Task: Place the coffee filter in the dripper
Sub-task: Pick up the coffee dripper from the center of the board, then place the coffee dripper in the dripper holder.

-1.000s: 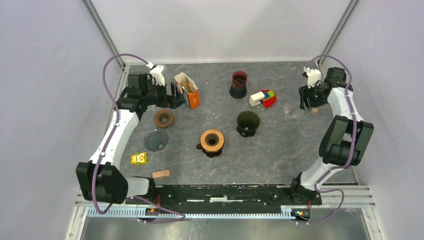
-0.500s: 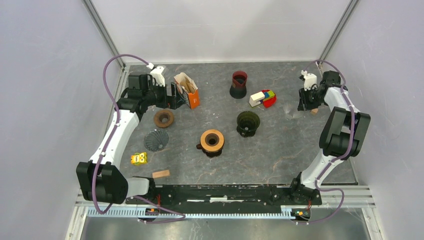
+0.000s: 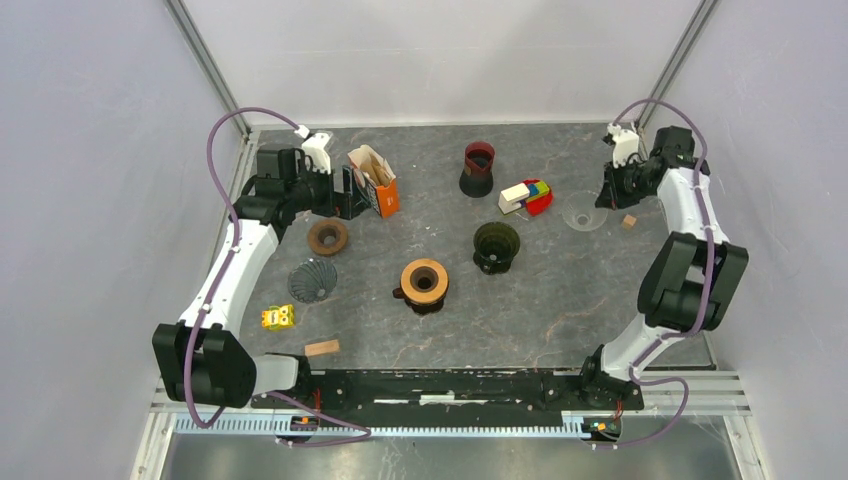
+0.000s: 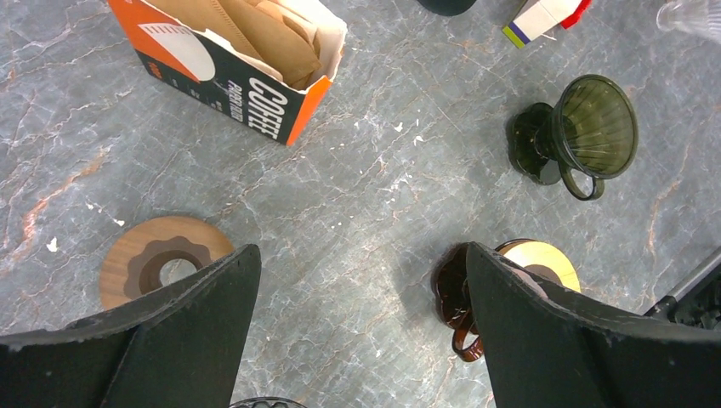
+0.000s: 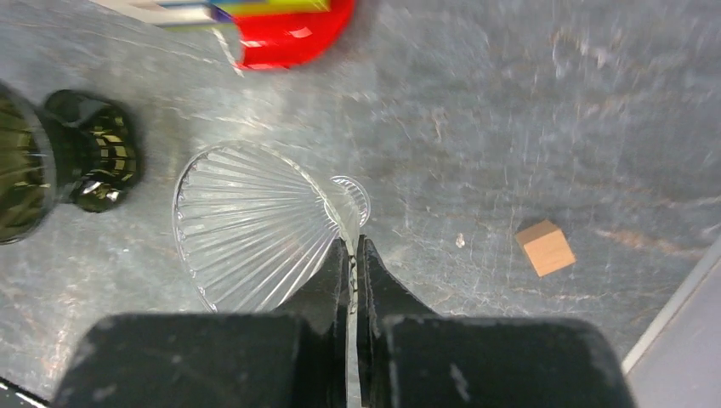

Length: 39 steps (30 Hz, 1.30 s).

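**A:** What differs from a second ago?

**B:** Nearest the arm bases, nothing. The orange-topped dripper [image 3: 424,281] and the dark green dripper [image 3: 496,244] sit in the middle as before. Further back on the right, the right gripper [image 5: 353,246] has brought its fingers together on the thin wall of the clear glass dripper [image 5: 246,221], beside its small bottom opening. A second ago those fingers were apart. From above, the dripper now shows a round open mouth instead of lying fanned on its side.

**A:** And the filter?

**B:** Not yet picked up. The coffee filters [image 4: 272,30] stand in their filter box [image 4: 255,93] at the far left. The left gripper [image 4: 361,263] hangs just beside it, fingers spread wide and holding nothing.

**A:** What does that mean for the task?

**B:** Probably the clear dripper is being readied to receive a filter. Fetching one is still to do.
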Tool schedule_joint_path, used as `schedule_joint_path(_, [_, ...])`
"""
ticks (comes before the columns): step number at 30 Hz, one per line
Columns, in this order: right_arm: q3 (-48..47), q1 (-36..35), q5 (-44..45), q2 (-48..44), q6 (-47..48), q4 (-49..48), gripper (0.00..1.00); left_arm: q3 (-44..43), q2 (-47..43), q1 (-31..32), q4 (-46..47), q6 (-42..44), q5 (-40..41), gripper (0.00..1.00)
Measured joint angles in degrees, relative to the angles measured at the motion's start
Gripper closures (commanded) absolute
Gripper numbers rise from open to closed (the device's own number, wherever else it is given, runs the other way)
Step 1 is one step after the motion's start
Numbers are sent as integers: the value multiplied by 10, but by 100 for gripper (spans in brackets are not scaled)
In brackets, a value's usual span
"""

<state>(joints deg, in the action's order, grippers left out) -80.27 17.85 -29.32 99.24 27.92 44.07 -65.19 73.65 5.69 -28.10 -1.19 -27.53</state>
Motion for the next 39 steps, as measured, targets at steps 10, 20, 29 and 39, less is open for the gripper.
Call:
schedule_joint_path(10, [-87, -243, -52, -99, 30, 51, 100, -30, 0, 40, -19, 39, -37, 10])
schedule_joint_path(20, [-142, -488, -73, -69, 42, 89, 100, -49, -18, 73, -80, 81, -81, 14])
schedule_joint_path(29, [-175, -587, -60, 10, 45, 128, 100, -44, -29, 77, -82, 83, -20, 12])
schedule_joint_path(39, [-194, -599, -45, 45, 45, 143, 100, -17, -29, 77, -71, 67, 34, 12])
